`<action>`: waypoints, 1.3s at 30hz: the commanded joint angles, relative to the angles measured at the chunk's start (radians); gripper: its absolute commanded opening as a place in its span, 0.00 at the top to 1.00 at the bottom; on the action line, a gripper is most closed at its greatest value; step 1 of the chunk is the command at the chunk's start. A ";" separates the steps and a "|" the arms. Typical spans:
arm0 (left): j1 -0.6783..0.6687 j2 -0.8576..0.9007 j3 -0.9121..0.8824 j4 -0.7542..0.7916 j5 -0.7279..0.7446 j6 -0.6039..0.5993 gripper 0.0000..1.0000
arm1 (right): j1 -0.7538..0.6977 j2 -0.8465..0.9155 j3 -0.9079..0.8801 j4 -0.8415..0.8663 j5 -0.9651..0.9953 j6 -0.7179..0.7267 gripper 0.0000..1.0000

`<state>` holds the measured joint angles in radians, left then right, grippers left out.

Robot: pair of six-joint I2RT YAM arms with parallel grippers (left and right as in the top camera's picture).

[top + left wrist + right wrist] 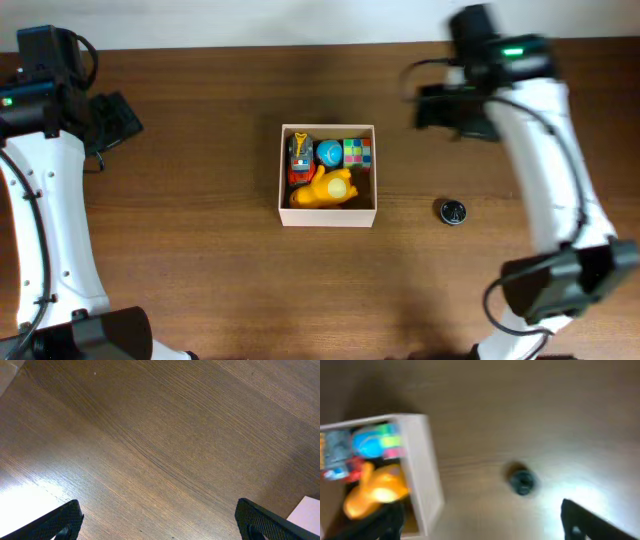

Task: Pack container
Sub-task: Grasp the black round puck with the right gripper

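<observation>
The container [328,216] is a square white-walled box at the table's middle. It holds a yellow toy [328,189], a red toy car [299,160], a blue ball [330,152] and a colourful cube [357,152]. A small dark round toy [453,212] lies on the table to the box's right. My right gripper [480,525] is open and empty, high above the wood between the container [422,460] and the dark toy [522,480]; that view is blurred. My left gripper [160,522] is open and empty over bare wood at the far left.
The wooden table [200,270] spans the view. The left arm [50,200] stands along the left edge, the right arm [550,170] along the right. A white corner [307,512] shows at the left wrist view's lower right.
</observation>
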<state>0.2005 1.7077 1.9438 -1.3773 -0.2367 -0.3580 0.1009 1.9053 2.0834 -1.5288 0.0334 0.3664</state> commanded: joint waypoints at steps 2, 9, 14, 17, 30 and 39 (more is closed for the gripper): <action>0.005 0.002 0.000 0.000 -0.004 0.016 0.01 | -0.085 0.005 -0.062 -0.052 0.002 0.028 0.06; 0.005 0.002 0.000 0.000 -0.004 0.016 0.01 | -0.108 0.005 -0.346 0.073 0.001 0.029 0.07; 0.005 0.002 0.000 0.000 -0.004 0.016 0.01 | -0.108 0.005 -0.561 0.234 -0.003 0.028 0.18; 0.005 0.002 0.000 0.000 -0.004 0.016 0.01 | -0.108 0.005 -0.674 0.337 -0.042 0.027 0.18; 0.005 0.002 0.000 0.000 -0.004 0.016 0.01 | -0.108 0.005 -0.873 0.569 -0.127 -0.010 0.32; 0.005 0.002 0.000 0.000 -0.004 0.016 0.01 | -0.108 0.005 -0.903 0.645 -0.099 -0.010 0.40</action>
<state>0.2005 1.7077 1.9438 -1.3773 -0.2367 -0.3580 -0.0067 1.9068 1.1870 -0.9047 -0.0807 0.3607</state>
